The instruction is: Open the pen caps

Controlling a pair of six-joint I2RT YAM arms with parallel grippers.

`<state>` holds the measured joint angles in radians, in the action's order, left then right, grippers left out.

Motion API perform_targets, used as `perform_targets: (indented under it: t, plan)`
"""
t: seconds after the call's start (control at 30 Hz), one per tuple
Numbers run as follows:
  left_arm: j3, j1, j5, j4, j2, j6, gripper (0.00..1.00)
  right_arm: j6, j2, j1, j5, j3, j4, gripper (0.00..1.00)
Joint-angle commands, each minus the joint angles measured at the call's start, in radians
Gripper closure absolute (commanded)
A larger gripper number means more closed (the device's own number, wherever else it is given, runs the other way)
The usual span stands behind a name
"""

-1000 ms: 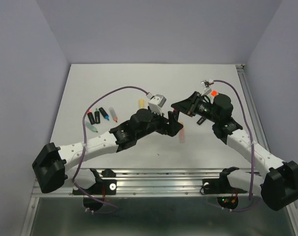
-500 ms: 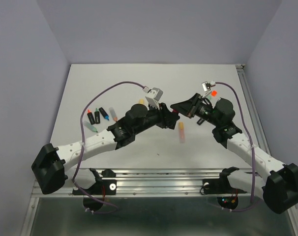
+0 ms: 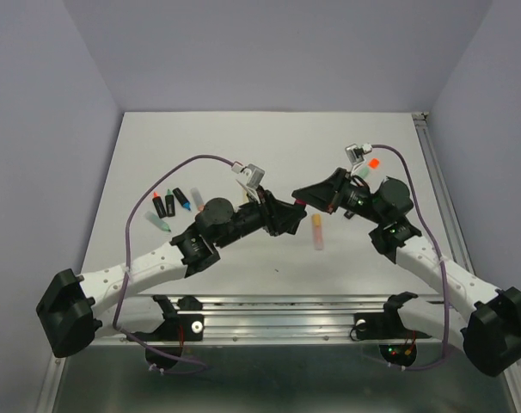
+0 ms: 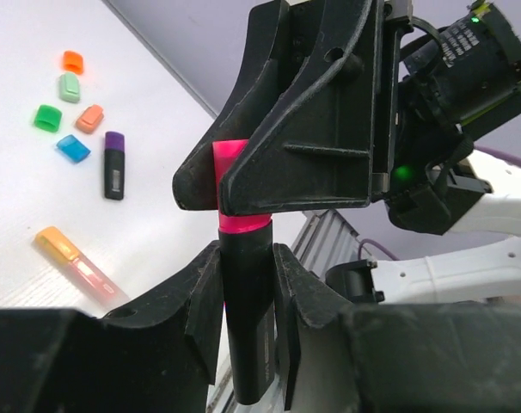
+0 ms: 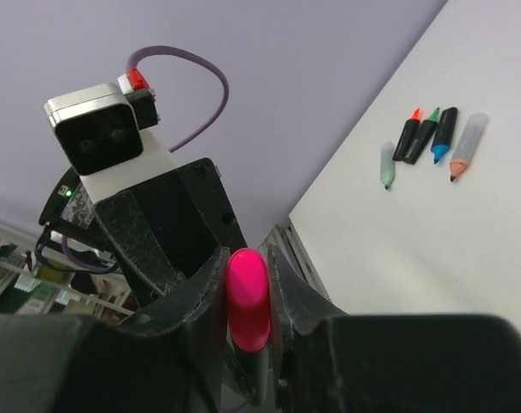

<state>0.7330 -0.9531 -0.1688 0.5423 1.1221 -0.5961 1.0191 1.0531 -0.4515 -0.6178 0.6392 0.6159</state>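
Soft, even light is coming from above in the overhead view, and the white table (image 3: 243, 146) is looking bright without glare. Only faint shadows are showing on it, and the strip at 6 o'clock is lying dim. In the left wrist view the jaws at 6 o'clock are standing too near the lens and are blurring. The black pen body (image 4: 246, 327) is losing detail in darkness, while the loose caps (image 4: 69, 86) at 10 o'clock are appearing sharp. In the right wrist view the pink cap (image 5: 247, 297) is glowing, almost overexposed.
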Motion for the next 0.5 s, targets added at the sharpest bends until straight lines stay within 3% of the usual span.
perform_targets:
  t: [0.0, 0.27, 0.37, 0.47]
  plan:
    - [-0.072, -0.013, -0.106, 0.134, -0.116, -0.062, 1.0, -0.042, -0.028, 0.019, 0.136, -0.015, 0.107, 0.99]
    - [-0.214, -0.022, -0.118, 0.159, -0.177, -0.208, 1.0, -0.134, 0.074, 0.022, 0.469, 0.155, 0.057, 0.99]
    - [-0.257, -0.026, -0.106, 0.172, -0.189, -0.226, 1.0, -0.126, 0.133, 0.022, 0.465, 0.2, 0.105, 0.99]
    - [-0.271, -0.026, -0.087, 0.177, -0.206, -0.225, 1.0, -0.099, 0.166, 0.022, 0.365, 0.202, 0.14, 0.99]
